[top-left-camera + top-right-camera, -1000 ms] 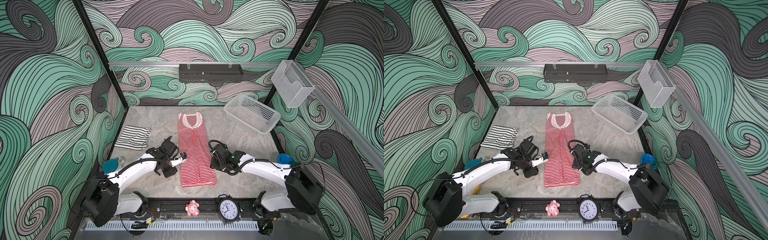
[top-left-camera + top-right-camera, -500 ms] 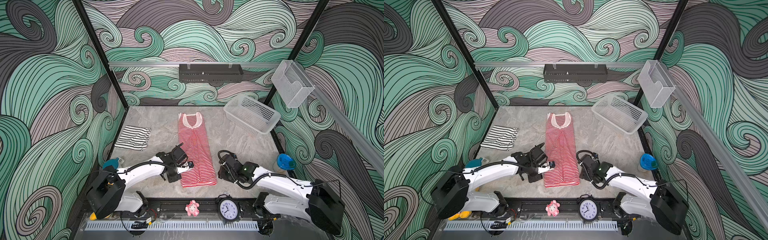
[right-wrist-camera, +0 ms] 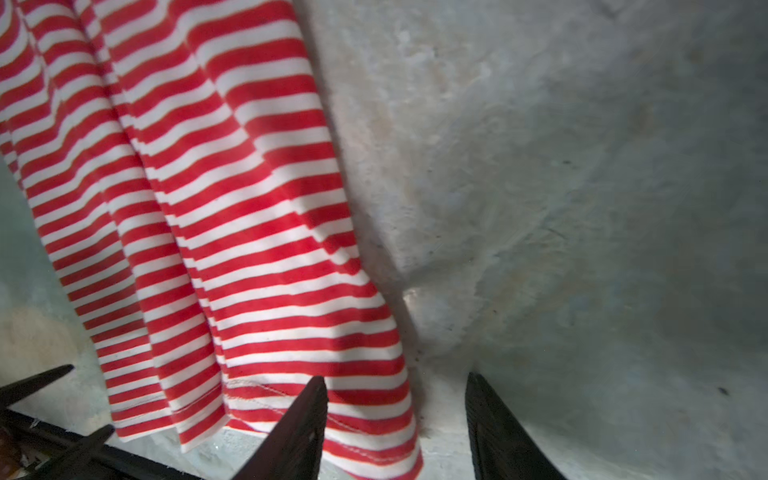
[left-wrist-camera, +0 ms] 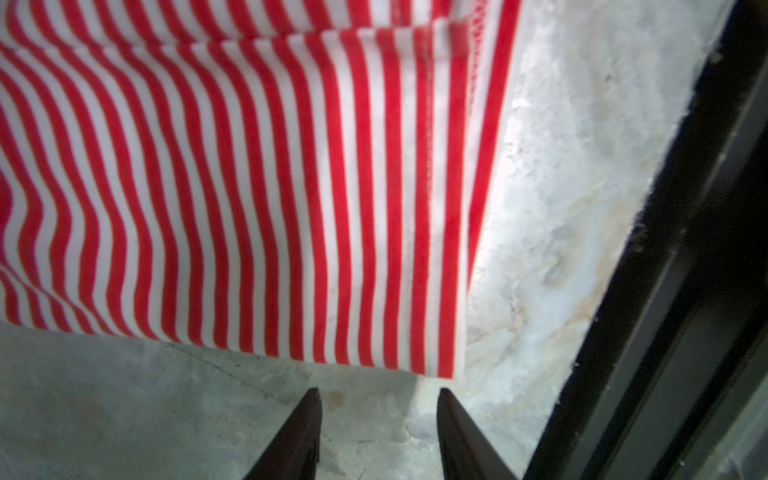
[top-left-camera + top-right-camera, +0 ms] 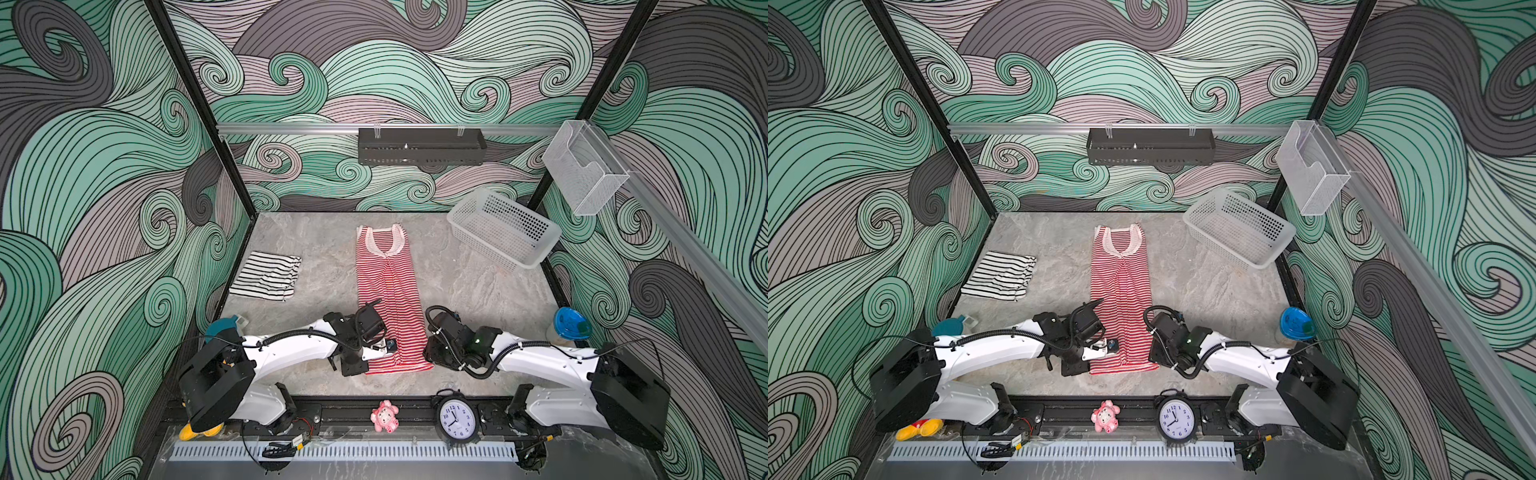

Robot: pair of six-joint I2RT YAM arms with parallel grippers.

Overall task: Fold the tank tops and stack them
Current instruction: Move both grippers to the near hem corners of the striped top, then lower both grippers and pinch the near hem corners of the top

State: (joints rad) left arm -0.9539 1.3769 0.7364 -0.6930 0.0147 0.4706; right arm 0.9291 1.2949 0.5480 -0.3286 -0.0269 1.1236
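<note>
The red-and-white tank top [image 5: 388, 286] [image 5: 1121, 286] lies flat as a long narrow strip down the middle of the table, with its pale neckline at the far end. The black-and-white tank top [image 5: 266, 276] [image 5: 1000, 276] lies folded at the back left. My left gripper [image 5: 380, 351] [image 4: 379, 399] is open, low beside the hem's near left corner [image 4: 449, 365], and only bare table shows between its fingertips. My right gripper [image 5: 428, 353] [image 3: 395, 386] is open at the hem's near right corner. One of its fingers [image 3: 303, 415] is over the cloth and one is over bare table.
A white mesh basket [image 5: 505, 232] stands at the back right. A blue object [image 5: 569, 324] sits at the right edge and a teal one [image 5: 222, 326] at the left edge. A black rail along the front [image 4: 665, 291] carries a clock [image 5: 456, 419] and a pink plush toy [image 5: 384, 417].
Both grippers have moved from the lower part of the red-and-white top's sides down to its near hem corners. The right jaws have narrowed a little. The cloth has not moved.
</note>
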